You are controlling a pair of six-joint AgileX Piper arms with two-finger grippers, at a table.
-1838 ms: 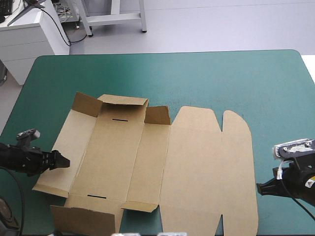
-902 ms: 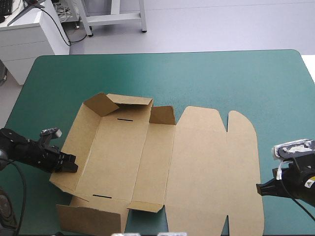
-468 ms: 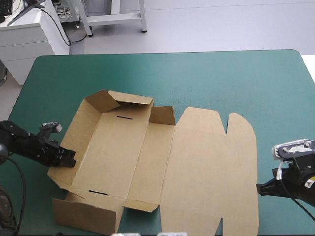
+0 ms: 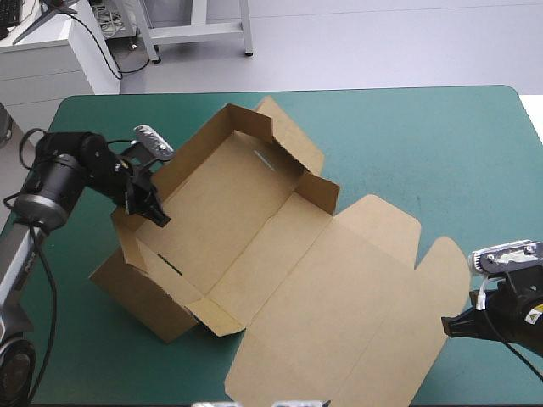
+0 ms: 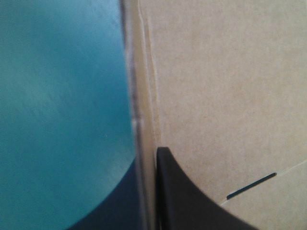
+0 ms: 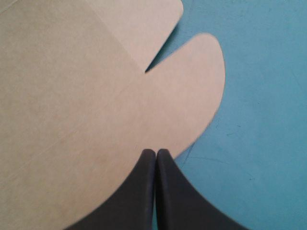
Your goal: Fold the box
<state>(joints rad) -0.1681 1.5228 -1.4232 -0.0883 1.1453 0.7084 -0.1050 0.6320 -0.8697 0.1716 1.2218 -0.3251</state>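
Above: the cut brown cardboard box sits skewed, left of centre on the teal-green table cover. Left wrist: my left gripper clenched on its left wall, apparently raising it; turning the box further should follow. Right wrist: my right gripper pinched empty over the lid edge.

The tabletop wore a teal-green cover with rounded far corners. Beyond its far edge lay a smooth, pale grey floor. Off the far left corner stood a white cabinet. Farther back, the legs of a pale metal frame rested on the floor. The light was even, and shadows were soft.
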